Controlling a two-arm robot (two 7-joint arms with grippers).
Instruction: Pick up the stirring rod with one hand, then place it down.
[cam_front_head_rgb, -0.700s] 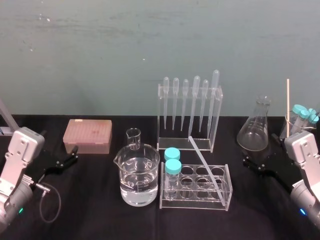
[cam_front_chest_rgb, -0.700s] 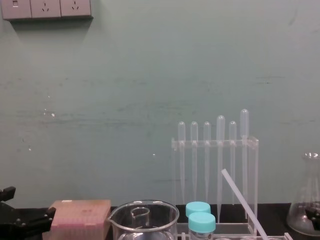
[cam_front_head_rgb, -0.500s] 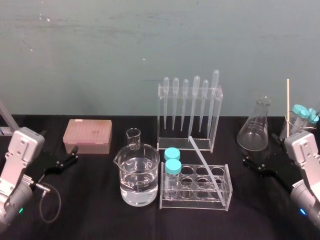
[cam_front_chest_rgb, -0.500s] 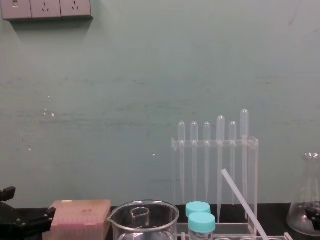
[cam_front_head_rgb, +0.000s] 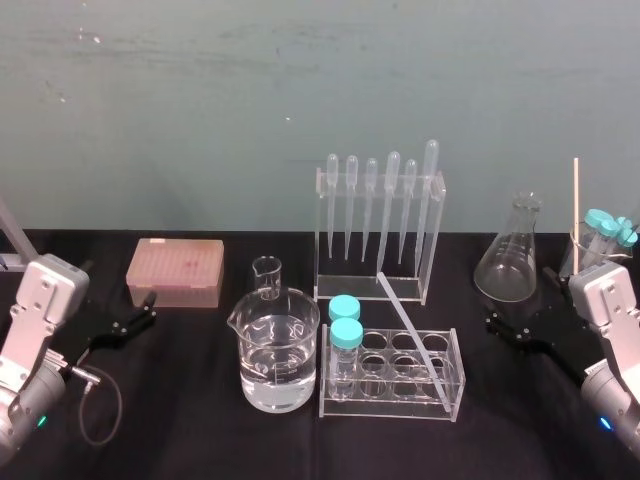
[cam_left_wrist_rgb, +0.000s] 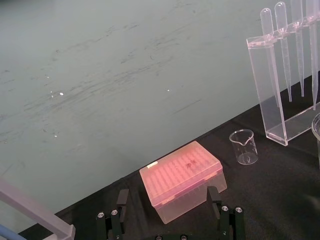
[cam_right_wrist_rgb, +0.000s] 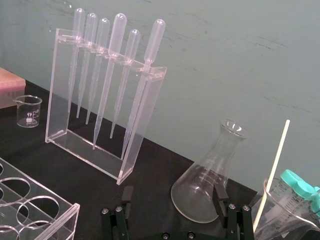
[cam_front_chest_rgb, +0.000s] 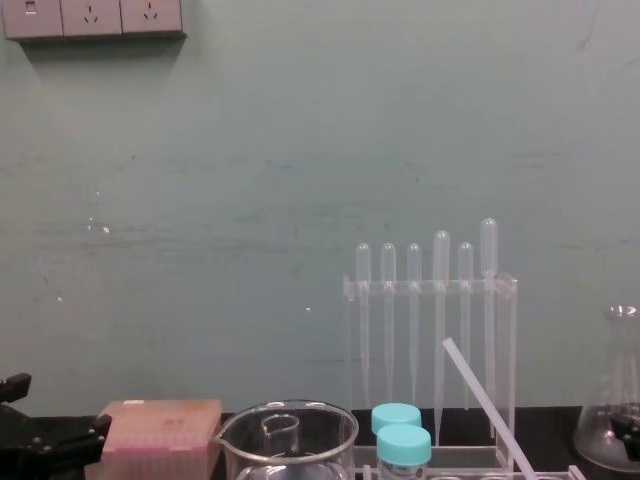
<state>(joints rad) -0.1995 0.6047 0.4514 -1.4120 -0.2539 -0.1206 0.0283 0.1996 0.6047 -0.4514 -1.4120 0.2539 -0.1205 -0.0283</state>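
Spreading under everything, the black surface (cam_front_head_rgb: 200, 430) carries a clear test-tube rack (cam_front_head_rgb: 392, 375) at its middle. The tall pipette rack (cam_front_head_rgb: 378, 225) stands just behind the test-tube rack. A large beaker (cam_front_head_rgb: 275, 350) of clear liquid sits just beside the test-tube rack on its left. A conical flask (cam_front_head_rgb: 512, 260) stands behind the rack and to its right. A pink box (cam_front_head_rgb: 175, 270) lies behind it and well to the left.

The left end effector (cam_left_wrist_rgb: 168, 200) rests low, well to the left of the test-tube rack. Its fingers are spread wide and hold nothing. The right end effector (cam_right_wrist_rgb: 173, 197) rests well to the right of the rack, near the flask, equally wide and empty.

The stirring rod (cam_front_head_rgb: 410, 325) lies tilted across the right part of the test-tube rack. Its raised end points back toward the pipette rack, and neither end effector touches it. A small beaker (cam_front_head_rgb: 266, 277) stands just behind the large beaker.
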